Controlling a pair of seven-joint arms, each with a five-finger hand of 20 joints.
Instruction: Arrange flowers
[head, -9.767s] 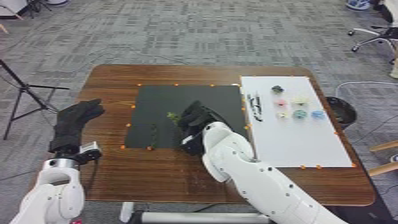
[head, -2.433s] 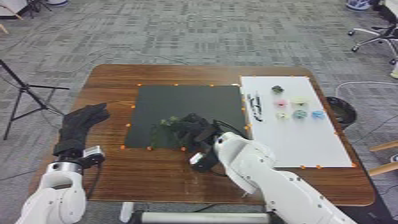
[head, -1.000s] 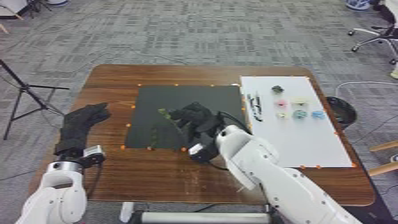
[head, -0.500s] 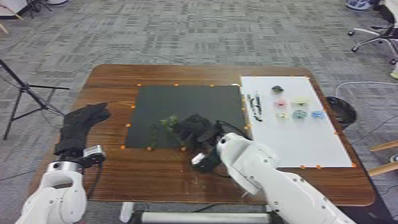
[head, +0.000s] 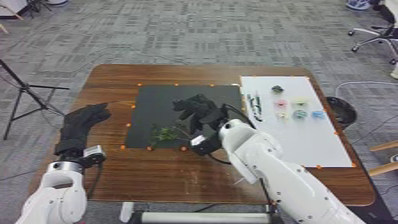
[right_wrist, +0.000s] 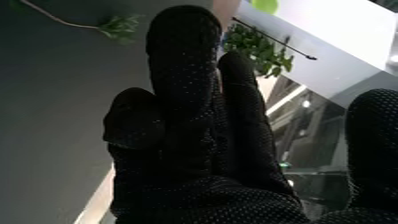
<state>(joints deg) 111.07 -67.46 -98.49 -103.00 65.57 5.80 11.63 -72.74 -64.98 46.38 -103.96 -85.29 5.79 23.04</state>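
Over the middle of the black mat is my right hand, open, up and to the right of the green leafy sprigs lying near the mat's front edge. Its glove shows extended fingers in the right wrist view, with a thin-stemmed sprig apart from them. Leaves show behind the fingers, partly hidden. My left hand rests open beside the mat's left side. On the white sheet are a pink flower, a pale yellow one, a blue one and a dark one.
Dark and white slender items lie along the white sheet's left side. Orange markers edge the mat and sheet. A black bin stands off the table's right edge, and a tripod stands to the left.
My right hand has moved up and away from the sprigs and has opened. The sprig that was beside its fingers is now lower on the mat, near the front edge. The left hand has kept still lately.
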